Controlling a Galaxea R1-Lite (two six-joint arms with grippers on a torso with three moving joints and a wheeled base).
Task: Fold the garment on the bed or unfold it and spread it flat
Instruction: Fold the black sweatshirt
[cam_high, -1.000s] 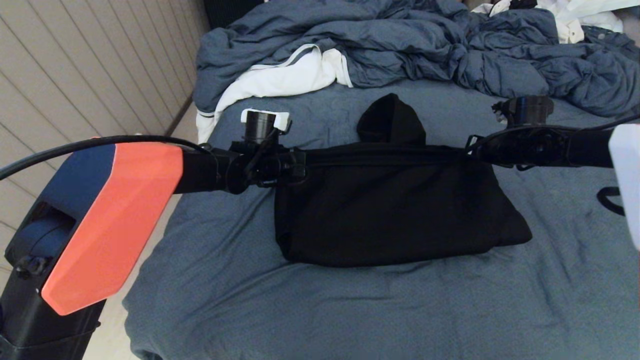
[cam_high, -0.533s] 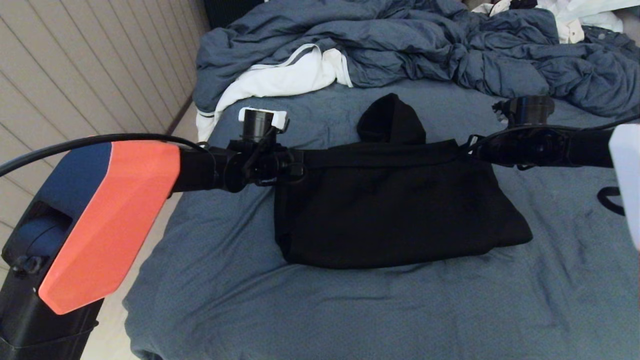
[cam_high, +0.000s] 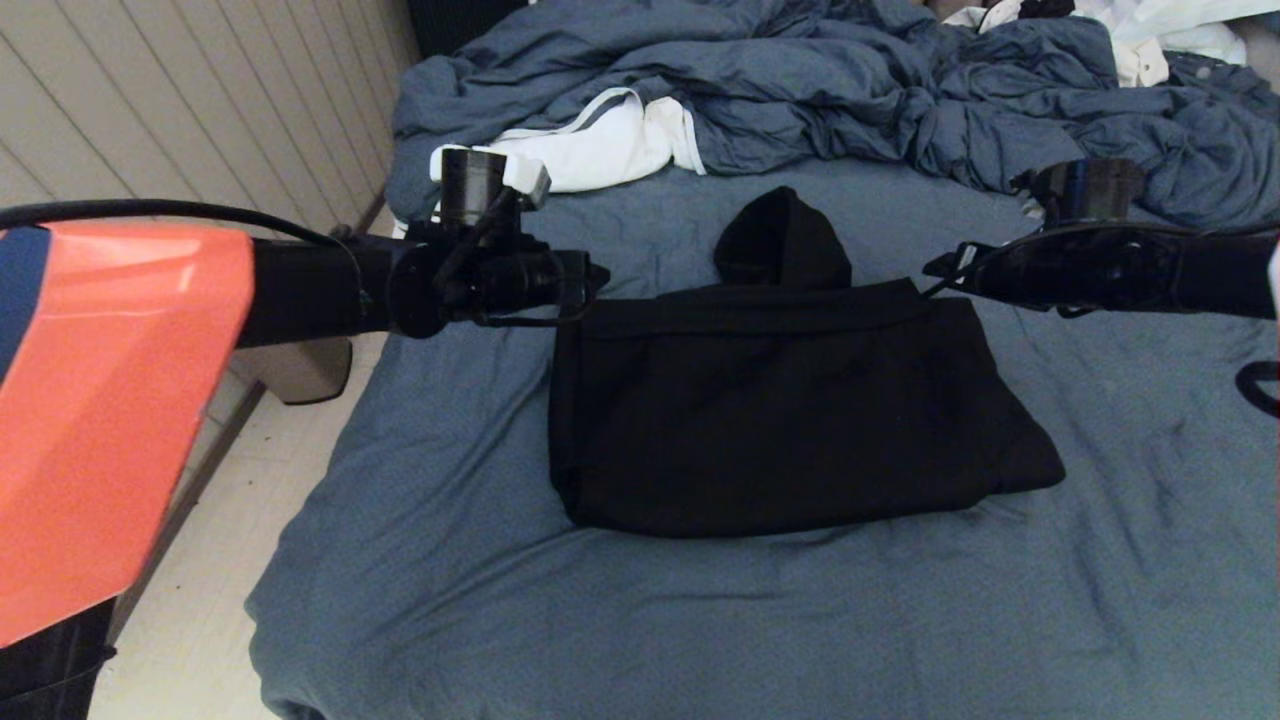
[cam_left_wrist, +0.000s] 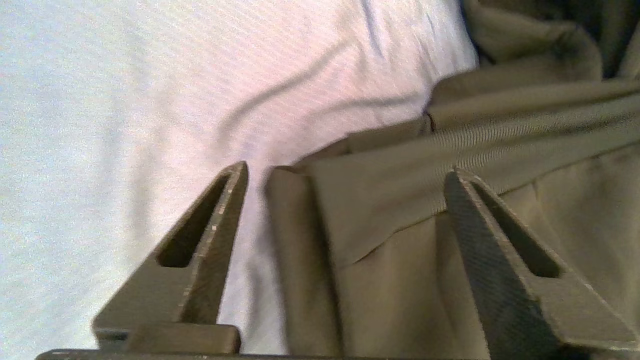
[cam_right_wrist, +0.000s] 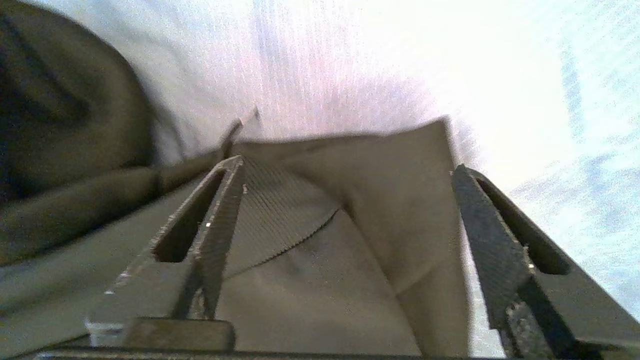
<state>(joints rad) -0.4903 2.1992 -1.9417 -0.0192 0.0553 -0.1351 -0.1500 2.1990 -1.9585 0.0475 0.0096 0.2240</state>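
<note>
The black hoodie lies folded into a rectangle on the bed, its hood sticking out past the far edge. My left gripper hovers just off the fold's far left corner, open, with nothing between its fingers. The left wrist view shows that gripper spread above the hoodie's corner. My right gripper hangs open at the far right corner. In the right wrist view its wide gap frames the ribbed hem and hoodie cloth below, apart from the fingers.
A rumpled blue-grey duvet is heaped along the far side of the bed, with a white cloth with grey trim at its left end. The bed's left edge drops to pale floor beside a panelled wall.
Both grippers have opened and let go of the hoodie's far edge, which now lies flat on the fold. The left arm has drawn back leftward and risen; the right gripper has risen a little.
</note>
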